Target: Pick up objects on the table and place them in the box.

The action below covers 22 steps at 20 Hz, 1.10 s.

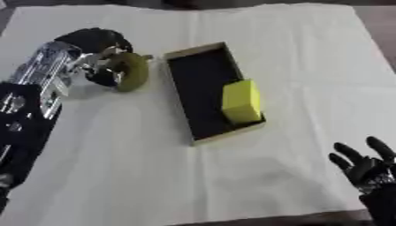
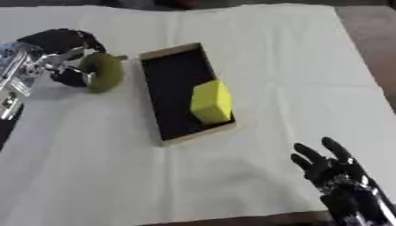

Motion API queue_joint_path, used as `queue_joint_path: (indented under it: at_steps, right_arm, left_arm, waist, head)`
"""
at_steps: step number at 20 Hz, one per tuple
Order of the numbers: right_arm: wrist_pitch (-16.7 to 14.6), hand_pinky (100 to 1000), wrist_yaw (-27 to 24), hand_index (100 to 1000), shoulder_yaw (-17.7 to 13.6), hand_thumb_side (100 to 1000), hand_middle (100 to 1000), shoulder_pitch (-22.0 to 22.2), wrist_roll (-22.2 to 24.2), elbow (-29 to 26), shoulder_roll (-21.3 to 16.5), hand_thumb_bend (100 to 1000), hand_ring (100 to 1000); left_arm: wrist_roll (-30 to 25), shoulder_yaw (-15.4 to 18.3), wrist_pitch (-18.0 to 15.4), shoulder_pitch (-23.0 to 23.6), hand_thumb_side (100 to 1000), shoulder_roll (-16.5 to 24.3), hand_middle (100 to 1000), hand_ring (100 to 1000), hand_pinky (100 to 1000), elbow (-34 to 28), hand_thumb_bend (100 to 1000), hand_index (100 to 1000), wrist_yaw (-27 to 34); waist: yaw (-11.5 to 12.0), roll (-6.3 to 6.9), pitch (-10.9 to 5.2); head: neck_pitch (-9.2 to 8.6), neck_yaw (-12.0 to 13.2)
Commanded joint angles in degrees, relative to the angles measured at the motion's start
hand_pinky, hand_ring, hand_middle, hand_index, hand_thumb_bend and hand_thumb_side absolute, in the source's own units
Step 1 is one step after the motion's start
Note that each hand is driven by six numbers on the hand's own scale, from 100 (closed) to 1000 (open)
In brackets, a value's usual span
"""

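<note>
An olive-green rounded object [image 1: 130, 70] with a short stem lies just left of the box, on the white cloth. My left hand [image 1: 99, 57] is open at it, fingers curled round its left side. The box [image 1: 179, 102] is a shallow tan-rimmed tray with a dark floor, lying at the middle of the table. A yellow block [image 1: 241, 101] sits inside it toward the near right corner. My right hand [image 2: 329, 167] hovers open at the lower right, fingers up, holding nothing.
A white cloth [image 1: 294, 57] covers the table, its near edge [image 1: 232, 218] along the bottom of the view. Dark floor shows past the right edge.
</note>
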Motion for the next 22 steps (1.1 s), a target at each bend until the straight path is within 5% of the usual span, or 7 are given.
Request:
queue_joint_path:
  at_steps: [1, 6, 14, 22]
  right_arm:
    - [-18.7, 1000, 0.9, 1000, 0.0, 323, 606, 0.3, 18.7, -0.8, -0.3, 100, 1000]
    - [-18.7, 1000, 1.8, 1000, 0.2, 359, 604, 0.5, 18.7, -0.8, 0.0, 100, 1000]
    - [-18.7, 1000, 2.0, 1000, 0.3, 360, 601, 0.7, 18.7, -0.8, 0.2, 100, 1000]
    - [-18.7, 1000, 2.4, 1000, 0.4, 368, 598, 0.9, 18.7, -0.8, 0.3, 100, 1000]
  left_arm:
    - [1.4, 0.5, 0.3, -0.5, 245, 0.6, 618, 746, 804, -0.6, 100, 726, 0.6]
    - [3.6, 0.2, 1.3, -0.6, 232, 0.7, 495, 608, 697, -1.6, 100, 595, 1.5]
    - [7.5, -0.1, 2.0, -1.3, 235, 0.9, 469, 570, 649, -7.4, 100, 556, 6.9]
    - [5.3, -2.4, 1.5, -3.3, 187, 0.7, 468, 559, 634, -16.1, 100, 546, 12.7]
  waist:
    - [-0.1, -0.06, -0.89]
    - [-0.1, 0.03, -0.93]
    - [-0.1, 0.09, -1.08]
    - [-0.1, 0.35, -1.24]
  head:
    - [-0.33, 0.0]
    - [-0.38, 0.0]
    - [-0.25, -0.3]
    - [-0.18, -0.6]
